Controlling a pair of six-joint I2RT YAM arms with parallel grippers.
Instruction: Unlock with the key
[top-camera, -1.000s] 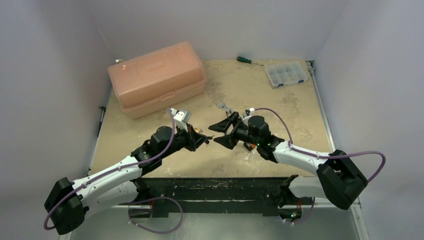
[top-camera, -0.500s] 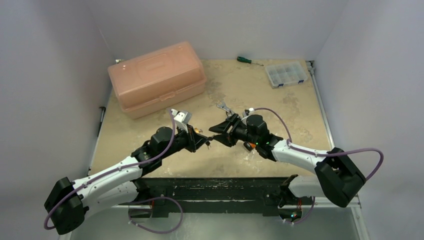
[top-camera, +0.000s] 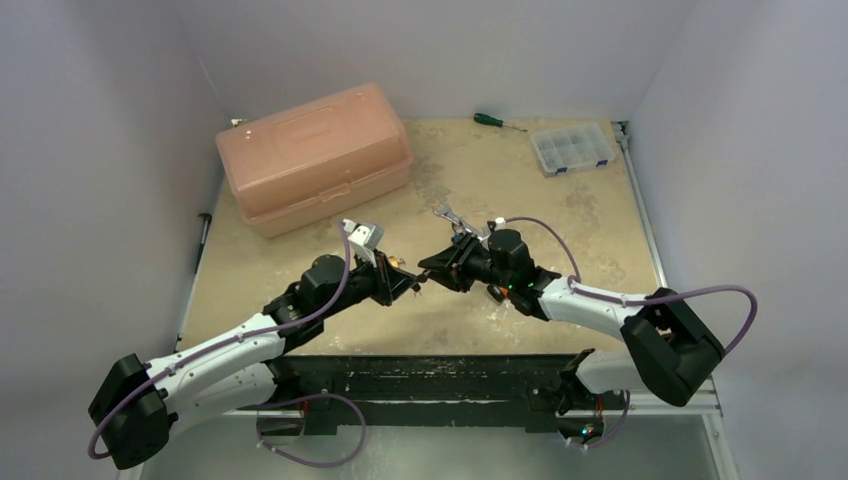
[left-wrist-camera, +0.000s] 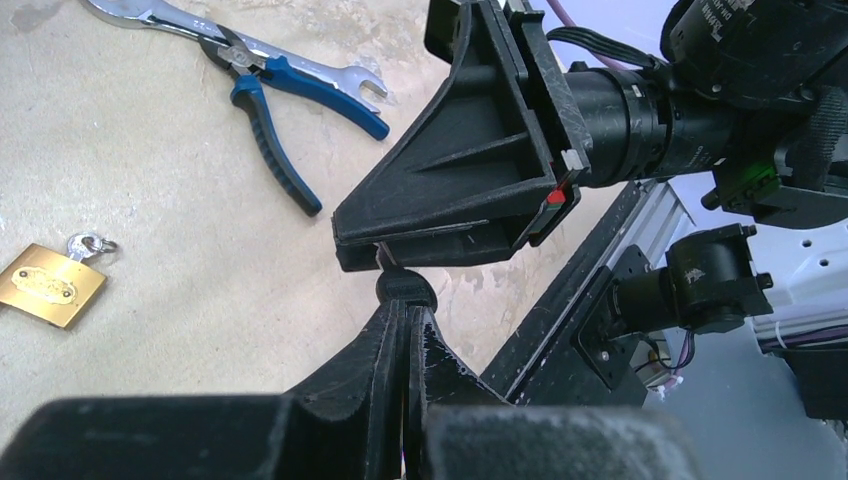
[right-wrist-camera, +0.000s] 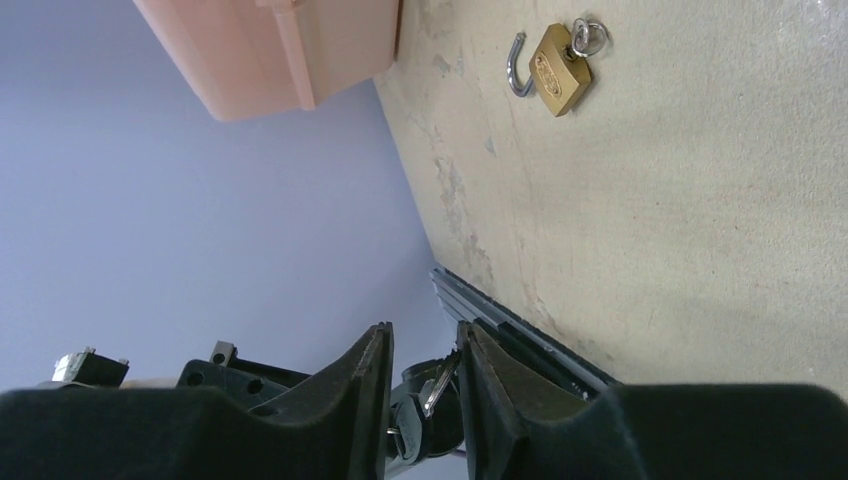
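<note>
Pink box (top-camera: 315, 155) sits far left at the back. Lock (right-wrist-camera: 557, 68) lies on the tan table (top-camera: 560, 230), hook open, near the L gripper (top-camera: 416, 282). L fingers are clenched on the key (left-wrist-camera: 404, 289) by its black head. Key tip pokes btwn the R gripper (top-camera: 428, 268) fingers. They're part open w/ a gap around it; can't tell if they touch it. Pliers (left-wrist-camera: 258, 115) lie across a wrench (left-wrist-camera: 160, 15) further right.
</note>
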